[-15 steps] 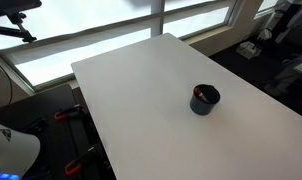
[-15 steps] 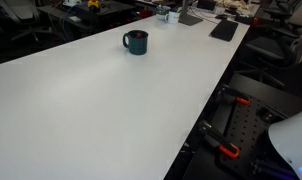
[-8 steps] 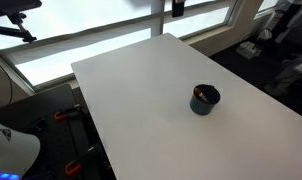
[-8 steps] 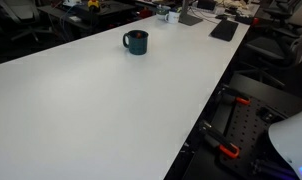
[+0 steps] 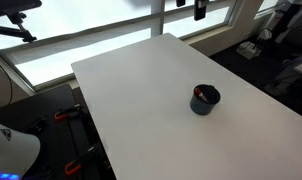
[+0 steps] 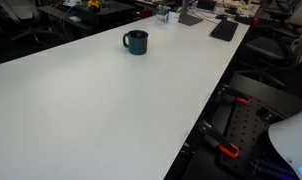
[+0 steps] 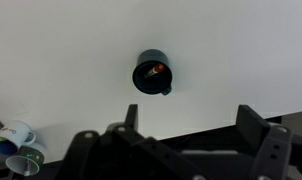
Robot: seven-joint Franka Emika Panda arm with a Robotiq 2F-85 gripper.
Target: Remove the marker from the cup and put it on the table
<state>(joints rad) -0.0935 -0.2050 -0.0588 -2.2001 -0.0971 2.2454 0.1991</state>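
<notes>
The dark navy cup [image 5: 204, 99] stands upright on the white table [image 5: 131, 90], toward one long edge. It shows in both exterior views [image 6: 135, 41]. The reddish-orange marker [image 7: 151, 70] lies inside the cup, and a reddish bit shows at the rim [image 5: 197, 93]. My gripper [image 7: 189, 110] is open and empty, high above the table, with the cup ahead of its two spread fingers in the wrist view [image 7: 152, 73]. Only its dark tip [image 5: 200, 8] shows at the top edge of an exterior view.
Two mugs [image 7: 16, 140] stand on the table at the lower left of the wrist view. A dark flat pad [image 6: 224, 30] and small items [image 6: 171, 14] sit at the table's far end. Orange clamps [image 5: 66, 115] are below the table edge.
The gripper's tip at the top of the exterior view has moved to the right. The cup and marker have not moved.
</notes>
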